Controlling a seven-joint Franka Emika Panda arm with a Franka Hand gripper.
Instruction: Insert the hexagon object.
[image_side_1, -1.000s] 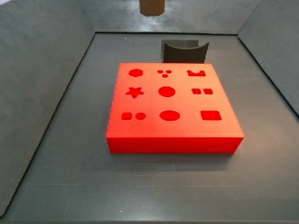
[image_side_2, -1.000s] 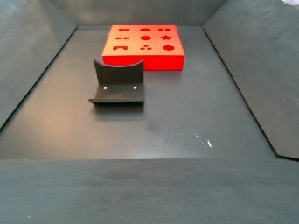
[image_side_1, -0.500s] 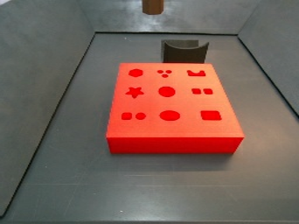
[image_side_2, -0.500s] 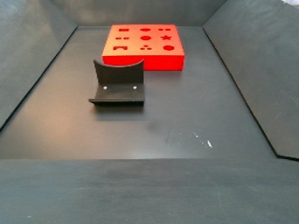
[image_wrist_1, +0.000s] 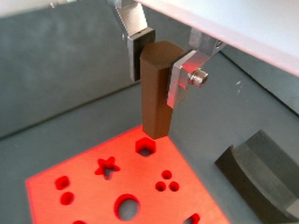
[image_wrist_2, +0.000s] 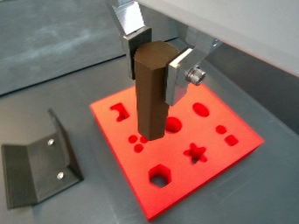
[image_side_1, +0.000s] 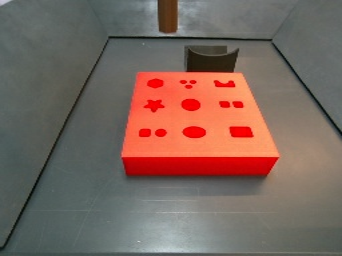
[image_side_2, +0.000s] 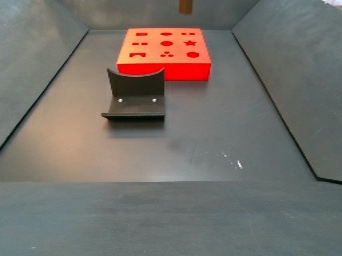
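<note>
My gripper (image_wrist_1: 160, 70) is shut on the hexagon object (image_wrist_1: 158, 92), a long dark-brown six-sided peg that hangs upright between the silver fingers (image_wrist_2: 179, 74). It also shows in the other wrist view (image_wrist_2: 149, 101). The red block (image_side_1: 195, 125) with several shaped holes lies below it. The peg's lower end hovers above the block near the hexagon hole (image_wrist_1: 143, 149), which sits in a corner beside the star hole (image_wrist_1: 105, 166). In both side views only the peg's lower end shows at the top edge (image_side_1: 167, 14) (image_side_2: 186, 5); the gripper itself is out of frame there.
The fixture (image_side_2: 135, 95), a dark L-shaped bracket on a base plate, stands on the dark floor beside the red block (image_side_2: 164, 52). It also shows behind the block in a side view (image_side_1: 209, 53) and in both wrist views (image_wrist_1: 263, 166) (image_wrist_2: 35, 166). Grey walls ring the floor.
The peg has come down: its lower end reaches further into one side view and now shows at the top of the other. Block and fixture have not moved.
</note>
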